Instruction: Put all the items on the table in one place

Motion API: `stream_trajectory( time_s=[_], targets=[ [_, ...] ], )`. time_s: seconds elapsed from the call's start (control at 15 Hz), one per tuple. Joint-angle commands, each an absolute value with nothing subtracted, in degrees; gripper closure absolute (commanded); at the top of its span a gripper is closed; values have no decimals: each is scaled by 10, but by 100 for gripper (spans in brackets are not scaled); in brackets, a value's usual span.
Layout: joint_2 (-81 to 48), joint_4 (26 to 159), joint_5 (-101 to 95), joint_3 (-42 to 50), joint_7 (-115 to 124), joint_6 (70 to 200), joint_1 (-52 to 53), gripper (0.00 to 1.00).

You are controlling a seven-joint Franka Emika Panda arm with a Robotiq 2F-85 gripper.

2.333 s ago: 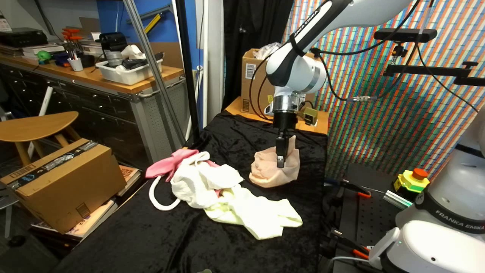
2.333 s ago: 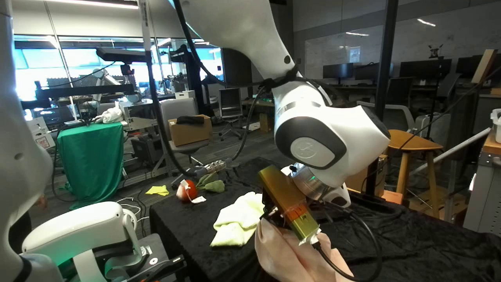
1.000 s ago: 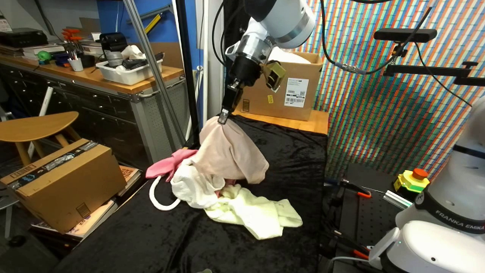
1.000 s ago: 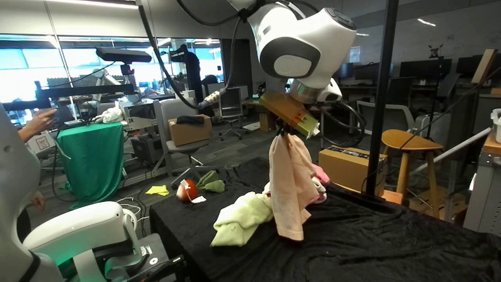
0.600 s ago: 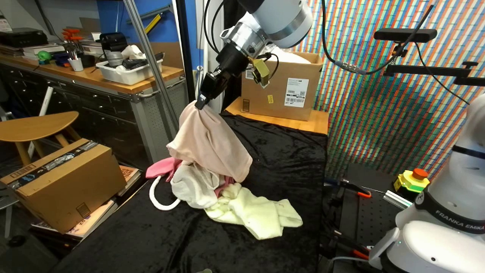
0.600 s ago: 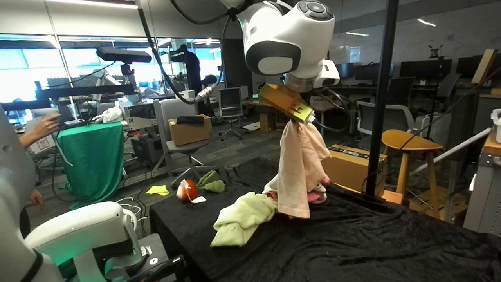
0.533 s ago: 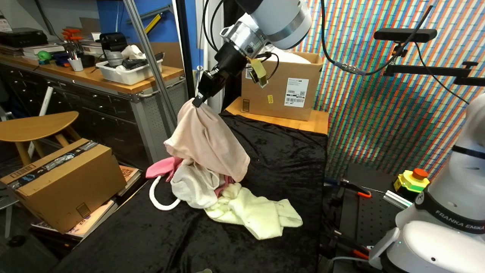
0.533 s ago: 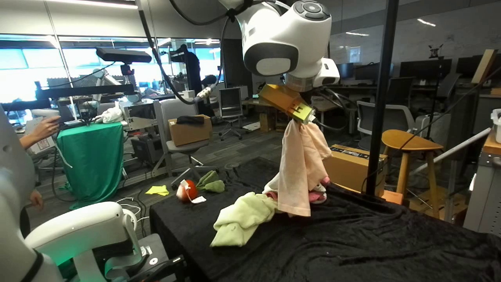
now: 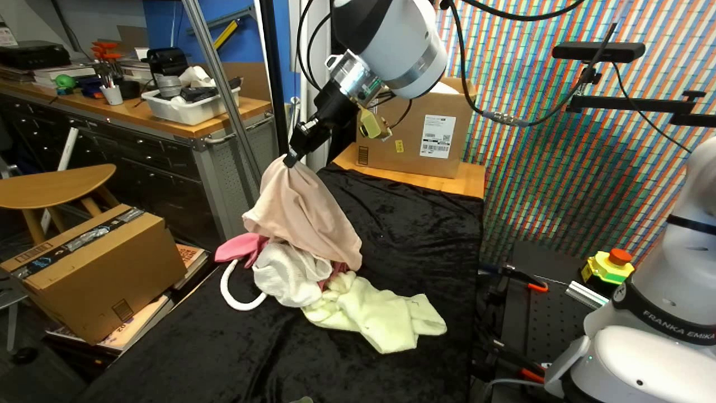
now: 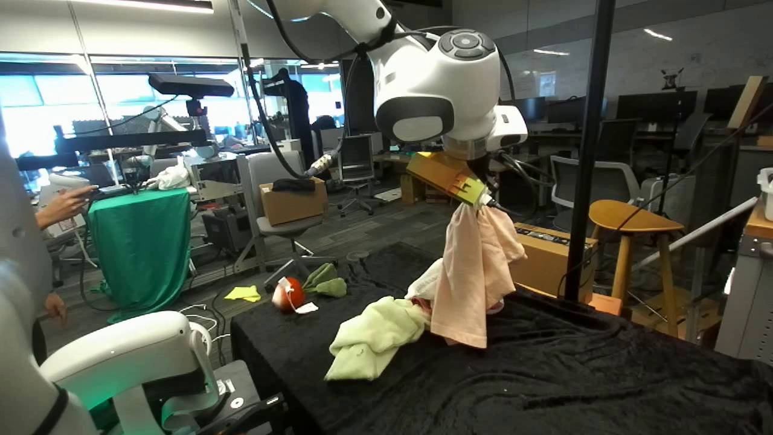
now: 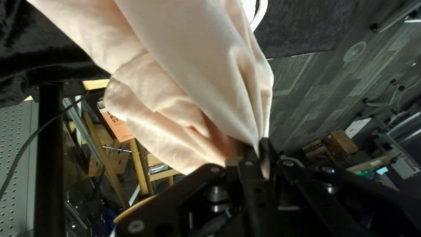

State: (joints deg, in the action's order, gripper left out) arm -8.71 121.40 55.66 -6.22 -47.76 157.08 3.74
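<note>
The peach-beige cloth hangs in folds from my gripper, which is shut on its top. In the wrist view a fold of this cloth runs in between the fingertips. Behind and below it lie the pink cloth, the white cloth and the pale yellow cloth, heaped together on the black table. A white rope loop sticks out of the heap. Whether the hanging hem touches the heap or table I cannot tell.
A red-orange round object with a tag and green leaf-like parts sits near the table edge. A black post rises beside the table. A large cardboard box stands behind the table; another box stands beside it.
My gripper lifted the peach-beige cloth off the table and carried it over to the heap. Over the last half second it has sunk slightly, cloth still in its grip. The other cloths stayed put.
</note>
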Motion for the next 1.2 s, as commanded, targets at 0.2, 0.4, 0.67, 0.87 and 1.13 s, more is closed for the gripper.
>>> stream_trajectory(
  time_s=[0.2, 0.4, 0.67, 0.87, 1.13],
  targets=[
    [-89, 1230, 523, -60, -474, 1575, 44, 36],
    [-79, 1257, 457, -50, -436, 1550, 46, 14],
    [-62, 1303, 349, -52, -369, 1484, 27, 0],
    [-62, 1337, 290, -54, -333, 1463, 23, 0],
    [-74, 1374, 237, -63, -289, 1469, 27, 0]
  ],
)
